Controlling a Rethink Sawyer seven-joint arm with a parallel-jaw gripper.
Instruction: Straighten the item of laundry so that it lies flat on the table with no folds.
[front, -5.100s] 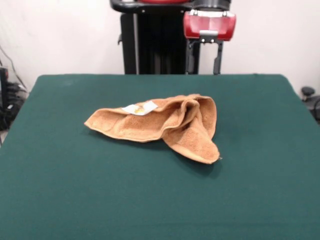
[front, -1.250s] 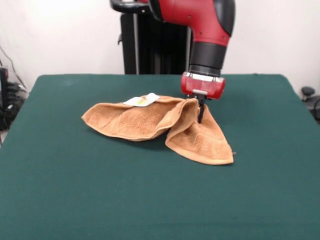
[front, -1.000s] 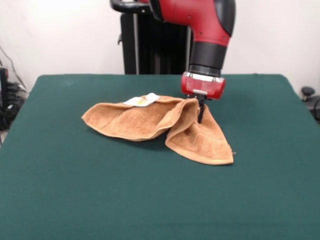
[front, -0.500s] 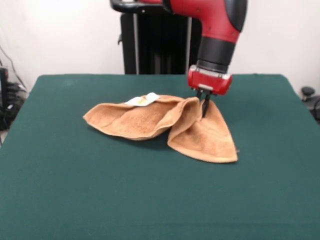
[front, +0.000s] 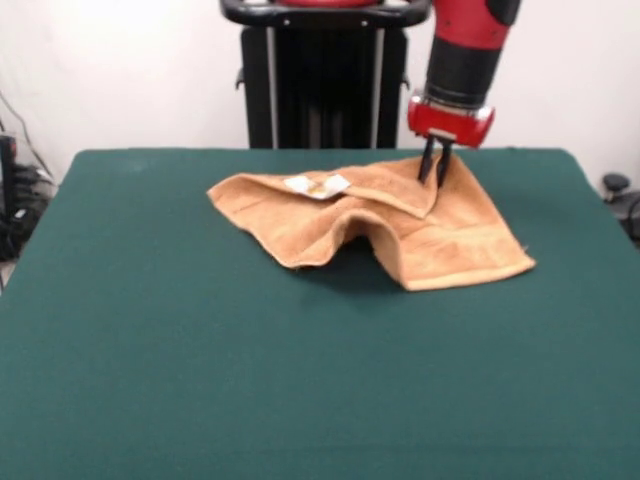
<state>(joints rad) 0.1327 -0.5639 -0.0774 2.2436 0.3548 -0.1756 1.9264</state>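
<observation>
Towel dragged farther back | pincer pinching it | green table, white wall

Orange towel on the green bench, still bunched w/ a raised fold mid-way, white label facing up. Gripper fingers pinched on its far edge, lifting it a bit.

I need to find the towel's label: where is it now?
In the front view the white label lies on the towel's far upper fold, left of the pincer, towards the table's far edge.
</observation>
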